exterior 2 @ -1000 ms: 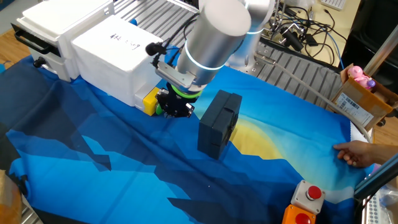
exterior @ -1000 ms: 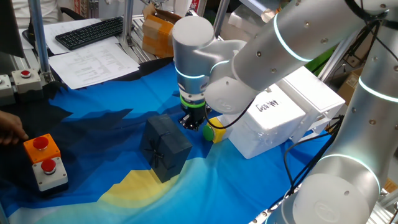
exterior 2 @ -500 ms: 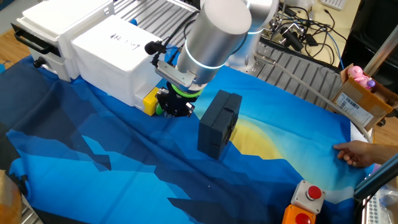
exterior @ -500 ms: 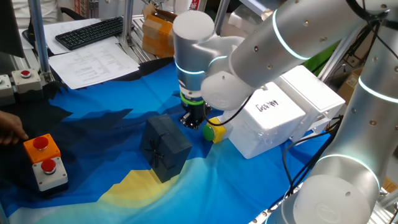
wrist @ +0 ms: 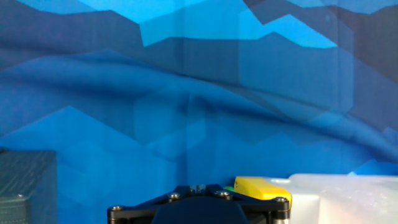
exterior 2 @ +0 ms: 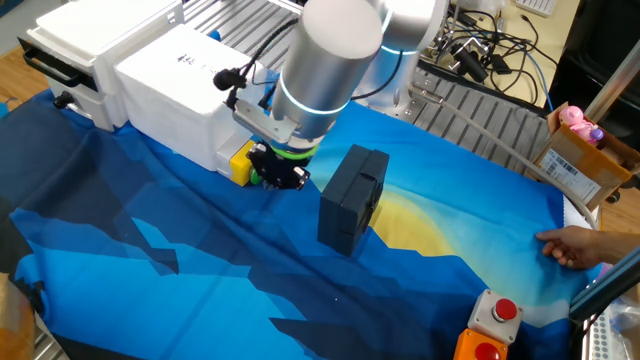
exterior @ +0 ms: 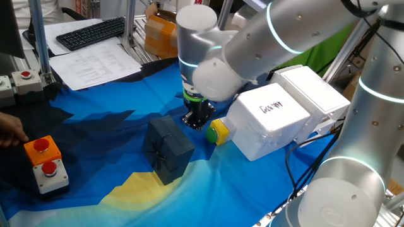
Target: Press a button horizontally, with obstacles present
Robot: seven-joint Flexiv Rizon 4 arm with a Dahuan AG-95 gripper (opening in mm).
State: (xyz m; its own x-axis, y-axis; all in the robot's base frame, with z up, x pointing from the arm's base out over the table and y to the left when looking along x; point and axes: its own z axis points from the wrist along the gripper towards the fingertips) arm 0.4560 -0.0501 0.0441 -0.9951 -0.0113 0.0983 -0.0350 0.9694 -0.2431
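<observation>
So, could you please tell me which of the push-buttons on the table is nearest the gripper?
The green button in the yellow housing, right beside the gripper and against the white box; the red buttons sit far off at the cloth's edge.

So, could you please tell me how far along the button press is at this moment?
Done: the end effector has threaded between the dark box and the white box. In hand: it sits right beside the green button on its yellow housing. Left: contact or a completed press cannot be confirmed.
</observation>
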